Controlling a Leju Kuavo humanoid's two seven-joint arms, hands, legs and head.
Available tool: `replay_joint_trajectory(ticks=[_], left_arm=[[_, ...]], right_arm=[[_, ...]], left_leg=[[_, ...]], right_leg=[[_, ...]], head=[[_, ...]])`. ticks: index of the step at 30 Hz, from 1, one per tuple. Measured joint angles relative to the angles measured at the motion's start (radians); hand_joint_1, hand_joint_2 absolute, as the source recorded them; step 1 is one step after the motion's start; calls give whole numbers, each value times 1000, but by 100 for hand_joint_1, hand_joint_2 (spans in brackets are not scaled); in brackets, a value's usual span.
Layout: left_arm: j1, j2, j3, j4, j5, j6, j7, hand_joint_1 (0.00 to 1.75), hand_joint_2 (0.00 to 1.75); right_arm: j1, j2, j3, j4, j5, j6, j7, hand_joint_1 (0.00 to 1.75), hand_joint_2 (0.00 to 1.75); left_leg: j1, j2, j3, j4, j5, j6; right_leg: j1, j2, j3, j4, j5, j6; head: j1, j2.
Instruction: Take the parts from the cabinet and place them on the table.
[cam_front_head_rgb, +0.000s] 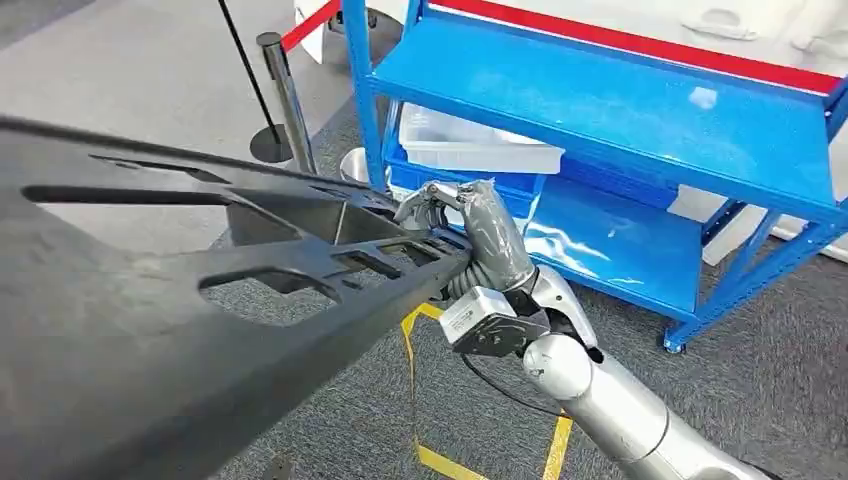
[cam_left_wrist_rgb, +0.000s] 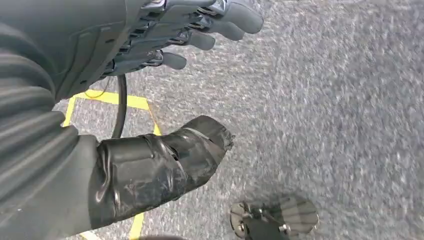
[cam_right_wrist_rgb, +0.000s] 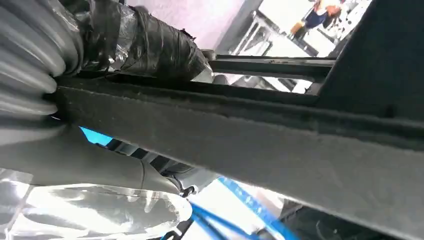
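At nine o'clock from the blue cabinet (cam_front_head_rgb: 640, 120), the black part (cam_front_head_rgb: 200, 300) is being gripped by the right hand (cam_front_head_rgb: 480, 235) for carrying clear; the left hand (cam_left_wrist_rgb: 150, 40), fingers apart, is holding nothing.

Your right hand (cam_front_head_rgb: 470, 230) grips the far edge of a large black part (cam_front_head_rgb: 150, 330), a flat moulded panel with long cut-out slots that stretches from the hand across the lower left of your view, close under the camera. The silver right arm (cam_front_head_rgb: 610, 400) comes up from the lower right to meet it. Behind the hand stands the blue cabinet (cam_front_head_rgb: 620, 110), an open shelf rack with a white tray (cam_front_head_rgb: 470, 145) on its bottom level. Grey carpet (cam_front_head_rgb: 780, 390) lies below, crossed by yellow tape (cam_front_head_rgb: 430, 450). A black stanchion post (cam_front_head_rgb: 285, 95) stands left of the cabinet.
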Motion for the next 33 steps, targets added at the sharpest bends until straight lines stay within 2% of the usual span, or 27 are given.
replay_joint_trajectory(ticks=[1,2,3,4,5,6,8,9,10,13,14,15,16,17,19,20,21,22,23,24,25,26,29,30,31,32,33], left_arm=[[-1,0,0,0,-1,0,-1,0,175],[-3,0,0,0,-2,2,-6,0,175],[-5,0,0,0,-7,4,-14,0,175],[-5,0,0,0,-10,6,-21,0,175],[-5,0,-1,0,-11,7,-28,0,175],[-3,0,-1,0,-14,8,-35,0,175],[-2,-1,-1,0,-23,9,-42,0,175],[-2,-2,-2,0,-30,9,-42,0,175],[-8,-3,-5,0,-33,9,-42,0,175],[-10,-3,-20,0,-47,7,-24,0,175],[-10,-3,-24,0,-50,5,-19,0,175],[-10,-2,-25,0,-51,5,-14,0,175],[-11,-3,-26,0,-52,1,-11,0,175],[-15,-3,-29,0,-53,-2,-9,0,175],[-18,-3,-36,0,-54,-6,-6,0,175],[-18,-3,-40,0,-54,-8,-6,0,175],[-18,-2,-43,0,-54,-9,-6,0,175],[-16,0,-45,0,-53,-9,-5,0,175],[-15,2,-47,0,-53,-9,-5,0,175],[-16,4,-48,0,-53,-8,-5,0,175],[-21,4,-49,0,-54,-8,-5,0,175],[-24,5,-50,0,-54,-8,-5,0,175],[-23,6,-53,0,-55,-8,-3,0,175],[-19,7,-54,0,-55,-8,-3,0,175],[-19,7,-56,0,-57,-8,-3,0,175],[-22,8,-57,0,-58,-8,-3,0,175],[-25,8,-57,0,-58,-8,-3,0,175]], right_arm=[[-2,0,0,0,-1,-1,0,175,175],[-1,-1,0,0,-2,-2,0,175,175],[2,-2,0,1,-2,-4,2,175,175],[6,-2,0,1,-2,-5,3,175,175],[9,-2,0,0,-1,-7,6,175,175],[11,-3,0,0,3,-8,11,175,175],[12,-6,0,-2,15,-11,23,175,175],[13,-9,0,-6,18,-15,31,175,175],[17,-11,0,-8,19,-19,33,175,175],[31,-20,0,-24,31,-29,45,175,175],[32,-21,0,-29,32,-30,50,175,175],[33,-21,0,-34,33,-31,52,175,175],[35,-22,0,-41,34,-34,52,175,175],[36,-23,0,-46,34,-35,52,175,175],[46,-27,0,-50,36,-37,57,175,175],[52,-30,0,-51,39,-38,58,175,175],[57,-32,0,-53,40,-38,60,175,175],[60,-34,0,-58,44,-38,61,175,175],[60,-35,0,-63,46,-38,61,175,175],[60,-36,0,-68,48,-38,61,175,175],[61,-37,0,-72,48,-38,62,175,175],[61,-38,0,-73,48,-38,64,175,175],[66,-39,0,-77,49,-38,66,175,175],[66,-40,0,-82,50,-38,68,175,175],[66,-42,0,-83,50,-38,68,175,175],[66,-43,0,-84,50,-38,68,175,175],[67,-47,0,-84,50,-39,68,175,175]], left_leg=[[0,-7,1,-2,2,10],[-1,-15,1,-1,1,17],[-3,-26,0,0,1,17],[-5,-38,0,1,0,18],[-7,-49,0,4,-1,19],[-7,-61,0,8,-2,19],[-7,-87,0,21,-10,15],[-4,-96,-5,30,-16,11],[-11,-107,-15,43,-18,5],[3,-134,-24,34,-9,-15],[2,-142,-26,35,-10,-19],[-1,-99,-32,49,-18,-23],[-4,-53,-51,87,-41,-30],[-1,-28,-86,156,-75,-37],[4,-15,-158,293,-125,-43],[4,-13,-176,323,-124,-44],[4,-12,-167,303,-100,-44],[4,-10,-135,240,-63,-41],[3,-1,-86,147,-19,-35],[-2,33,-38,60,14,-26],[-17,64,-26,31,-8,-19],[-20,51,-23,22,1,-9],[-20,18,-23,14,3,6],[-4,9,-7,-4,13,15],[-10,1,1,-13,14,17],[-10,-6,4,-13,14,28],[-10,-17,3,-13,12,30]], right_leg=[[0,33,-17,42,-30,-5],[1,51,-56,123,-71,-10],[5,57,-97,205,-105,-11],[7,61,-131,268,-121,-10],[7,61,-144,284,-112,-11],[7,62,-135,257,-82,-12],[4,73,-63,93,18,-16],[1,113,-35,24,30,-18],[-3,145,-28,7,19,-14],[7,120,-27,11,23,-21],[-1,110,-24,3,27,-28],[-3,97,-19,-2,30,-33],[-3,89,-16,-5,29,-38],[-1,76,-16,-4,29,-40],[1,50,-15,-3,26,-43],[2,38,-14,-3,25,-43],[2,26,-12,-3,22,-42],[3,16,-10,-3,20,-40],[4,6,-6,-3,17,-39],[5,-3,-1,-4,15,-37],[9,-11,1,-6,12,-32],[11,-20,2,-8,12,-28],[14,-48,18,-23,10,-11],[12,-43,17,-20,1,-5],[9,6,15,1,-13,-4],[9,40,-14,66,-51,-9],[10,55,-55,147,-90,-10]], head=[[6,0],[9,0],[9,0],[8,0],[8,0],[8,0],[8,0],[9,0],[6,0],[7,0],[6,0],[6,0],[-6,0],[-8,0],[-9,0],[-8,0],[-9,0],[-8,0],[-9,0],[-8,0],[-7,0],[-6,0],[-8,0],[-5,0],[2,0],[7,0],[9,0]])
